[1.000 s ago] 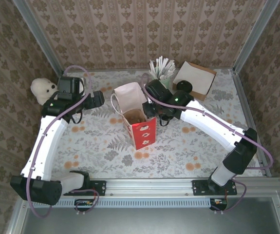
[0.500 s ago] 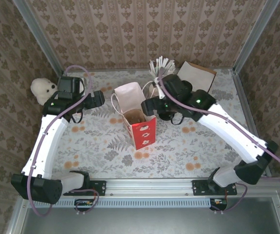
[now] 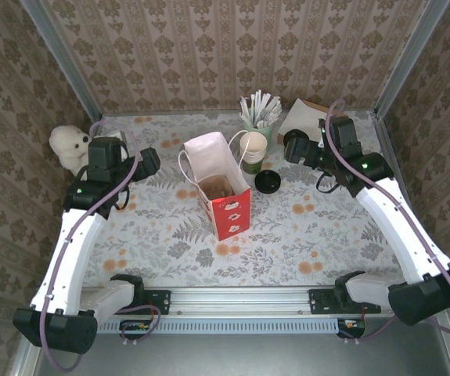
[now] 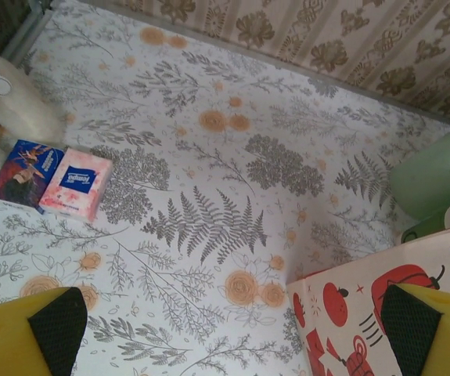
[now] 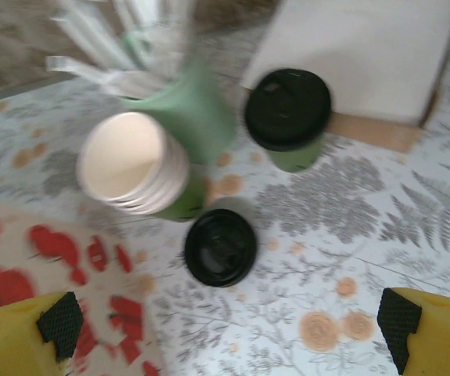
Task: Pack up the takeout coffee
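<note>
Status: coffee not packed yet. The small dark green paper cup with the round black plastic lid (image 5: 289,121) stands upright on the floral-print surface (image 3: 303,227) at far right. It is just beside the flat white-topped cardboard box (image 5: 365,47) and right of the pale green cup of white sticks (image 5: 189,110). It is well apart from the red-and-white paper bag (image 3: 228,213), which stands open-mouthed at centre. Right jaws are spread wide and empty, hanging above the surface with the cup ahead of them, nothing between them. Left jaws likewise released and empty, over bare surface left of the bag. I read this as the reach-for-the-cup step, grasp not yet made. Next move, as I see it: you bring the right jaws in around the cup's green wall below the lid. Stay off the lid itself, it may pop off. Clench gently, since a paper wall will likely dent. The jaws need room between the stick cup on one side and the box on the other. Then lift straight, carry left, keep it upright. Watch the route: the stack of plain cream paper cups (image 3: 252,147) and the loose black lid (image 3: 268,182) lying flat sit between the coffee and the bag. Go over them, then lower through the bag's mouth without snagging its rim or handles.
</note>
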Action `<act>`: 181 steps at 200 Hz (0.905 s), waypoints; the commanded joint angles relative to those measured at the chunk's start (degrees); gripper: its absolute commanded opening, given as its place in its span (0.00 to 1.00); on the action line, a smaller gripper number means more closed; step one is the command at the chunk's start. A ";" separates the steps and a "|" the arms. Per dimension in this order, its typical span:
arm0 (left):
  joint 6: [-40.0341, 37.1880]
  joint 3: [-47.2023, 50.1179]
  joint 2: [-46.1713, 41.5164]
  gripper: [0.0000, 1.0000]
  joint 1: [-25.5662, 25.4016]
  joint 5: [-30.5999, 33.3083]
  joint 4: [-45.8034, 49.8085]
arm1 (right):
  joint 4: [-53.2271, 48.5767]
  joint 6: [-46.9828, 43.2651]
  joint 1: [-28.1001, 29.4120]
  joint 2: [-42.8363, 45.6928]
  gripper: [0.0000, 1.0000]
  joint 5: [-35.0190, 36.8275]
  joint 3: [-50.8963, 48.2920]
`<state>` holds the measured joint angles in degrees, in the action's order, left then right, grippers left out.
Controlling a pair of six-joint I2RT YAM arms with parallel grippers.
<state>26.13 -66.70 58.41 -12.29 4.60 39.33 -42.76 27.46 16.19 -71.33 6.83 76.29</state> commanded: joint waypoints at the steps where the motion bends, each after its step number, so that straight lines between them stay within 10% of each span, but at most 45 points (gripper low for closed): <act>1: 1.86 0.67 -0.15 1.00 0.56 2.01 -1.91 | 3.04 2.17 -4.05 -3.28 1.00 -4.02 -1.58; 181: -0.09 -0.72 3.74 1.00 1.22 -3.93 0.69 | -8.52 -7.85 -8.69 -46.05 1.00 -2.40 32.23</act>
<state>27.22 -66.59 62.17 -11.53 0.60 38.15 -47.62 20.86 8.47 -115.98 4.71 106.00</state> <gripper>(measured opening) 0.998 0.999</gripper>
